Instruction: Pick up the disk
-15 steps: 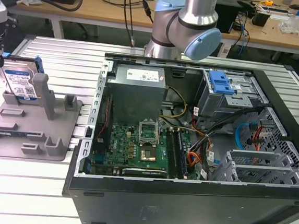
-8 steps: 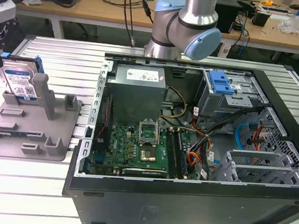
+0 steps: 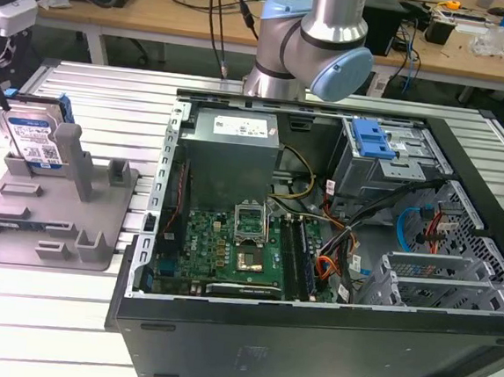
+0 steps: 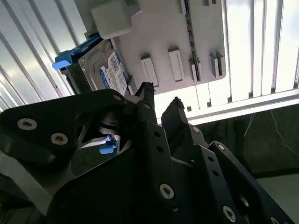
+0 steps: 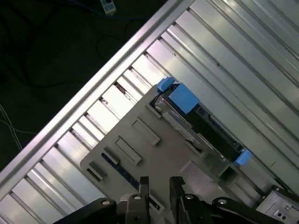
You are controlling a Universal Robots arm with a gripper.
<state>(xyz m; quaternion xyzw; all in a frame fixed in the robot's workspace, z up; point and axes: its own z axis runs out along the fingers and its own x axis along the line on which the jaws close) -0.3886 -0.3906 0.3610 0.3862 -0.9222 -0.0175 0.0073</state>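
The disk (image 3: 37,139) stands on edge in the grey plastic fixture (image 3: 47,215) at the exterior view's left, label facing forward, blue rails on its sides. My gripper's wrist end (image 3: 7,13) hangs above and just beside it. In the second wrist view the disk (image 4: 105,70) leans against a fixture post, beyond my gripper (image 4: 162,98). The black fingers stand a narrow gap apart with nothing between them. In the first wrist view the disk (image 5: 205,135) shows its top edge, and my gripper (image 5: 159,183) sits over the fixture (image 5: 140,154), off to one side of the disk.
An open computer case (image 3: 317,247) sits at the middle and the exterior view's right, with a blue drive-bay bracket (image 3: 371,139) inside. The arm's base (image 3: 313,44) stands behind it. The slotted aluminium table (image 5: 70,149) ends at an edge close to the fixture.
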